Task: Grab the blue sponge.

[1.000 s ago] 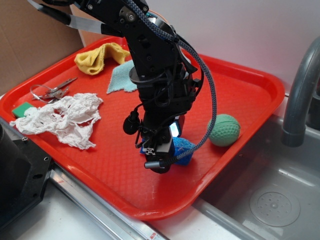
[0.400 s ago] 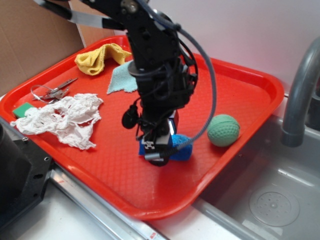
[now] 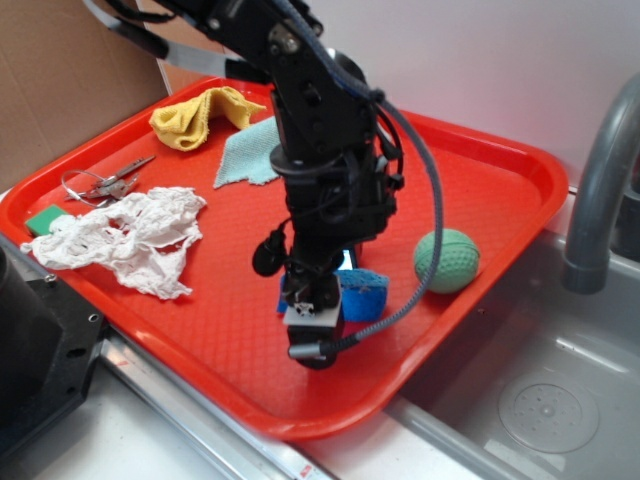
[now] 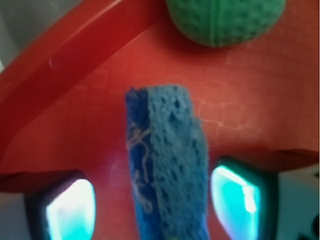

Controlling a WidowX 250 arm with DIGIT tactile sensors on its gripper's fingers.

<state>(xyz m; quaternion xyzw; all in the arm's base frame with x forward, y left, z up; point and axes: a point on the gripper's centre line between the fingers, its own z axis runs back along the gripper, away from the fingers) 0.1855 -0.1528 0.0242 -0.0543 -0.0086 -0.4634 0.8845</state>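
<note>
The blue sponge (image 3: pixel 364 293) lies on the red tray (image 3: pixel 500 180) near its front right, left of the green ball (image 3: pixel 447 260). My gripper (image 3: pixel 322 296) is down at the sponge, pointing at the tray. In the wrist view the sponge (image 4: pixel 170 165) stands between my two fingers (image 4: pixel 70 210), with a gap of red tray on each side. The jaws are open and do not touch it. The ball (image 4: pixel 225 20) is just beyond the sponge's far end.
A white crumpled cloth (image 3: pixel 125 238), a bunch of keys, a small flat green block (image 3: pixel 45 218), a yellow cloth (image 3: pixel 200 112) and a teal cloth (image 3: pixel 245 155) lie on the tray's left and back. A grey faucet (image 3: pixel 600 190) and sink (image 3: pixel 540 390) are at the right.
The arm has shifted slightly and the gripper has come a little lower over the sponge. The sponge has shifted a little and the ball has stayed in place on the tray.
</note>
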